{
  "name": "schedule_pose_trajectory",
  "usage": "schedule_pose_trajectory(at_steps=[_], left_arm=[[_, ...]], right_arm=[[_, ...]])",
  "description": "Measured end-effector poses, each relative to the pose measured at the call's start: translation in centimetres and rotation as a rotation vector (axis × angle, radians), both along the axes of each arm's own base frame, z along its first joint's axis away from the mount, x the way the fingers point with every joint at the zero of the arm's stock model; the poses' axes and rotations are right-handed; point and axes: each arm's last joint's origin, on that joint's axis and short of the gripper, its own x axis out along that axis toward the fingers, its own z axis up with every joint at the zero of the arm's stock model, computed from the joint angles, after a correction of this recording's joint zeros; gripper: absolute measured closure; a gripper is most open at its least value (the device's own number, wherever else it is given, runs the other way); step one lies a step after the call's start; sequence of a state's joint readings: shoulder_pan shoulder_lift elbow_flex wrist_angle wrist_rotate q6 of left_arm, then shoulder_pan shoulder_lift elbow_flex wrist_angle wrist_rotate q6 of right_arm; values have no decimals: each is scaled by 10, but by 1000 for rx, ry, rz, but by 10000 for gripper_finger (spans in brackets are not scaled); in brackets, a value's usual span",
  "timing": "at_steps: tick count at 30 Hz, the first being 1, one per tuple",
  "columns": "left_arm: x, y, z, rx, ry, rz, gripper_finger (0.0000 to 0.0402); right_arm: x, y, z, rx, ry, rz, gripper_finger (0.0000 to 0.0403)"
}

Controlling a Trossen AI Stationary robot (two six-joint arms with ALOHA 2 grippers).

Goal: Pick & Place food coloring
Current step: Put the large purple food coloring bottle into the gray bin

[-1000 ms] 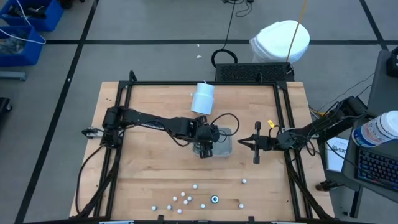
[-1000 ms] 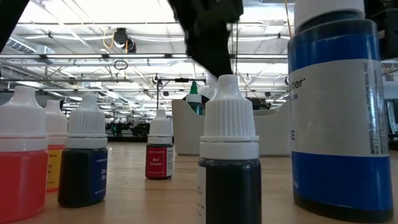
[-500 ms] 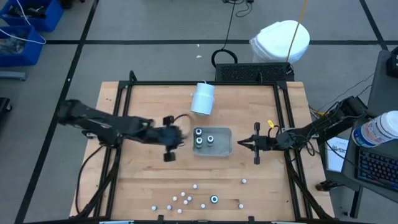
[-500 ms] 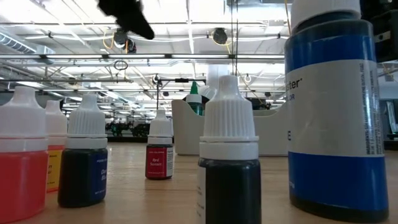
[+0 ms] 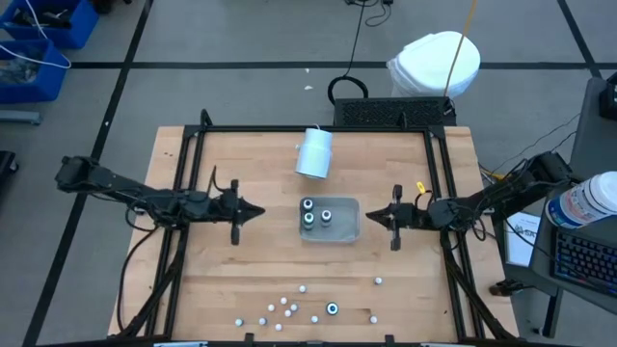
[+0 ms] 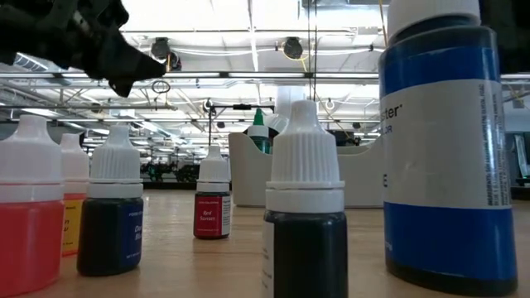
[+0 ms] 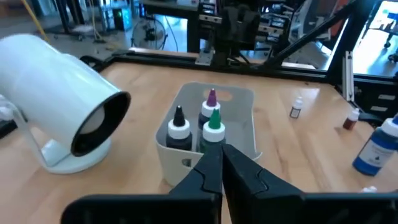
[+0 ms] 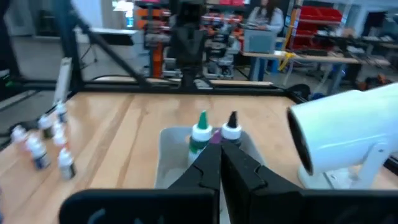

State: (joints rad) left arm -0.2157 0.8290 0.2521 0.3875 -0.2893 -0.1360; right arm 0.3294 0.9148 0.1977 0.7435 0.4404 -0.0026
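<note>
Labels and liquid colours of the loose food coloring bottles (image 6: pixel 114 211) are shown best by the low view; from above only white caps (image 5: pixel 289 308) are seen, scattered along the table (image 5: pixel 222 270) edge. Three bottles (image 7: pixel 211 121) stand inside the tray (image 5: pixel 344 231). The left gripper (image 5: pixel 258 210) and right gripper (image 5: pixel 374 217) are held level on either side of it, jaws pressed together, empty.

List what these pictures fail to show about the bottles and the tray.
- Tray contents: high view shows three caps only; bottle colours are too small there.
- Bottles near the table's front edge: high view, too small to read colours or labels.
- Large blue bottle: low view, cap cut off by the top edge.
- Tray's near part: right wrist view, hidden behind the right gripper.
</note>
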Motion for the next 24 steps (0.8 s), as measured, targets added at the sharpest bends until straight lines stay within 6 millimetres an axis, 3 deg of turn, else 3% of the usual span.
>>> schedule_pose_trajectory(at_steps=[7, 12, 18, 24], left_arm=[[-3, 1, -9, 94, 0, -15, 392], [-4, 1, -15, 145, 64, -52, 382], [-6, 1, -20, 176, 125, -62, 395], [-6, 1, -22, 178, 146, -63, 371]], right_arm=[[55, -7, 33, -45, 137, -101, 403], [99, -6, 52, -11, 171, -33, 403], [122, -2, 30, -79, 271, -20, 377], [135, -5, 12, -65, 266, -40, 273]])
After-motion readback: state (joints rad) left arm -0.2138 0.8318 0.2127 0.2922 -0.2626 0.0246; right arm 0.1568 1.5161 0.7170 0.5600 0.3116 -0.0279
